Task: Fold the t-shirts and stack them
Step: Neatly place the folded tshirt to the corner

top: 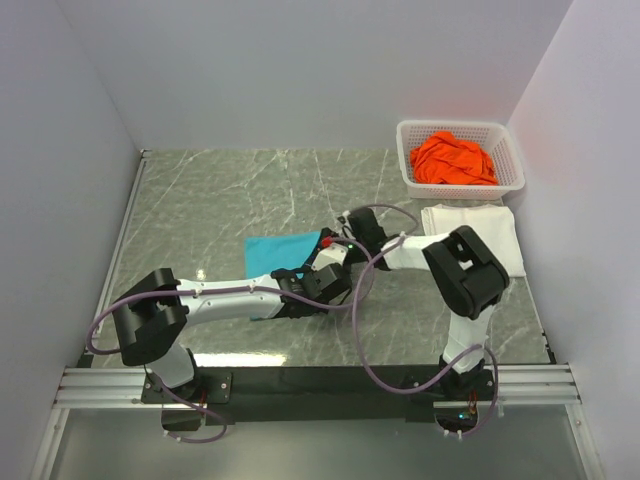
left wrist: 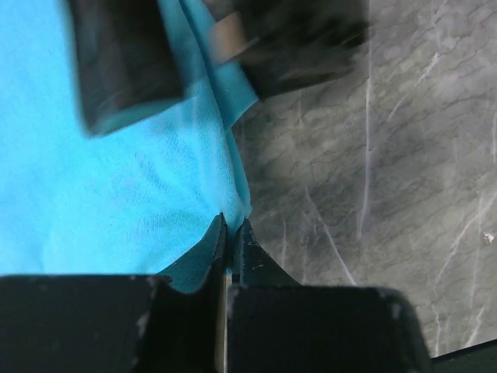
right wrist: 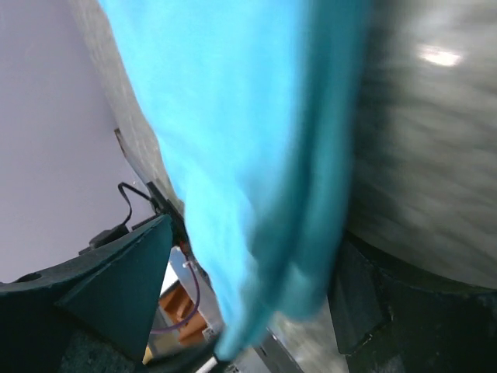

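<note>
1. Near the middle of the surface (top: 220, 190), the teal t-shirt (top: 283, 250) was pinched at its edge by the clenched left hand (left wrist: 231, 233);
2. cloth was draped through the right hand (right wrist: 255, 237); whether it was clamped could not be told;
3. the fold, it was judged, could be spoiled if the hem were pulled free by uneven tension.

Soft matt teal t-shirt (left wrist: 101, 202) on smooth stone-look table (left wrist: 373, 194)
</note>
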Controlling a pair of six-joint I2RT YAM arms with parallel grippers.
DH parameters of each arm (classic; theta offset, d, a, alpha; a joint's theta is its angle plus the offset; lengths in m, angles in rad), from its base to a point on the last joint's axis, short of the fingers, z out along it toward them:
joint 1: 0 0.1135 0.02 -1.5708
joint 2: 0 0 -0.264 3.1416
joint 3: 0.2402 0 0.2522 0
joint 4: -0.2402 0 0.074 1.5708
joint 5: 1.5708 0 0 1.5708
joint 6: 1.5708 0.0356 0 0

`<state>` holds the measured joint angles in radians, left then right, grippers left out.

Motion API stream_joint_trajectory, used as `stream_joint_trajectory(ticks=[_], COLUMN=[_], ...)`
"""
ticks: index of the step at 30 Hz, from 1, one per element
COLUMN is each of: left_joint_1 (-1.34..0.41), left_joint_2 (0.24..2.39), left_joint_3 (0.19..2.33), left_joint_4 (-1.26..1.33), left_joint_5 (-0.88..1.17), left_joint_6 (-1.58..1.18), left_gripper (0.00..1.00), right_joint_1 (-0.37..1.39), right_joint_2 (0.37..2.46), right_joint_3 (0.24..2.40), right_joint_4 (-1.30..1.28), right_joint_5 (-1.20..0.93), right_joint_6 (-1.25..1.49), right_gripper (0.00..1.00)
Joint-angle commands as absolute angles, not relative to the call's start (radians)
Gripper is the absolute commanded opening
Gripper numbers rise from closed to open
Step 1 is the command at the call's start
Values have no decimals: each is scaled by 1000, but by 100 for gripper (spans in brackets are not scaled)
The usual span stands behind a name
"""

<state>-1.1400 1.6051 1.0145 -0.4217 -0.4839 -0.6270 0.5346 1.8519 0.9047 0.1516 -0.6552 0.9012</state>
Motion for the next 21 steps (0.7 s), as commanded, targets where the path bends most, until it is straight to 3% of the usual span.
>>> stream_joint_trajectory(ticks=[1,7,13,14,17,19,21], left_joint_1=[-1140,-1140,-1140,-1140,-1135,-1129,-1114], left_joint_2=[1588,1609,1586,1580,1549,1523,1497], left_joint_3=[1020,1040,1054,1060,1087,1107,1135], left_joint_4=[-373,-350,-353,-356,-405,-435,-488], left_joint_5=[-459,-422,-397,-397,-390,-388,-391], left_joint_6=[-666,-695,-719,-722,-742,-753,-761], left_gripper=[1,3,15,18,38,55,69], right_joint_1=[584,653,657,654,650,641,627], right_joint_2=[1897,1947,1933,1927,1893,1867,1850], right_joint_3=[966,1055,1094,1097,1108,1104,1100], right_joint_4=[160,86,-34,-58,-152,-213,-270], right_joint_5=[-635,-594,-514,-499,-421,-361,-328], right_joint_6=[919,865,744,726,649,602,575], right_gripper=[82,76,50,39,10,1,0])
